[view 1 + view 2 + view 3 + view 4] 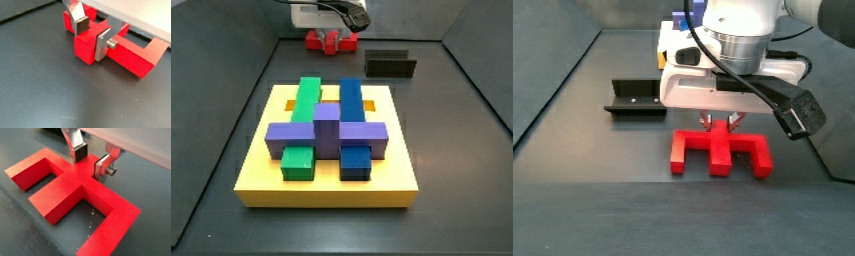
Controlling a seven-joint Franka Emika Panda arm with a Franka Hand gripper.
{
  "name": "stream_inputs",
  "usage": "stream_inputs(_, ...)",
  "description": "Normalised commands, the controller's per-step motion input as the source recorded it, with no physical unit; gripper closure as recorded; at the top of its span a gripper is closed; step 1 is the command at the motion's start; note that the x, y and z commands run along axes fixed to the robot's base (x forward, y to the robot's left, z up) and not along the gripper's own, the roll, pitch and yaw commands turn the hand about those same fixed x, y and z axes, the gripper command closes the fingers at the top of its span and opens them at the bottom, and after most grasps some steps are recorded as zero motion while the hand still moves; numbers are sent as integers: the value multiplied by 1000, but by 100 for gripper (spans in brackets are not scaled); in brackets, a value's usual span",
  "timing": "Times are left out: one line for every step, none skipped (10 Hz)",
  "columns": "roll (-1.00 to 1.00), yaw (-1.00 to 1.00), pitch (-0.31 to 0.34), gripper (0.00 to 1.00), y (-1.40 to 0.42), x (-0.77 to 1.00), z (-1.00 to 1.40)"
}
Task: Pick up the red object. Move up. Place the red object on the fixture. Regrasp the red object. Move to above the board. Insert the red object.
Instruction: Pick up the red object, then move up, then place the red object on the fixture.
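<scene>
tool [91, 162] fingers pinch the red object's [73, 185] middle stem on the floor.

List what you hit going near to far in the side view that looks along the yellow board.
The board with its green, blue and purple blocks → bare dark floor → the fixture → the red object, with the gripper down over it, fingers either side of its middle stem.
</scene>
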Motion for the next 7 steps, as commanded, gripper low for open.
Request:
stream_inputs(0, 0, 0, 100, 0, 0, 0)
stream_inputs(0, 0, 0, 100, 0, 0, 833)
stream_inputs(11, -73, 8, 100, 69, -16, 848)
stream_inputs(3, -88, 52, 100, 59, -70, 685)
stream_inputs(21, -49, 30, 100, 25, -24, 282)
stream_inputs(0, 0, 0, 100, 0, 40, 0)
stream_inputs(-171, -137, 0, 100, -123, 323, 0)
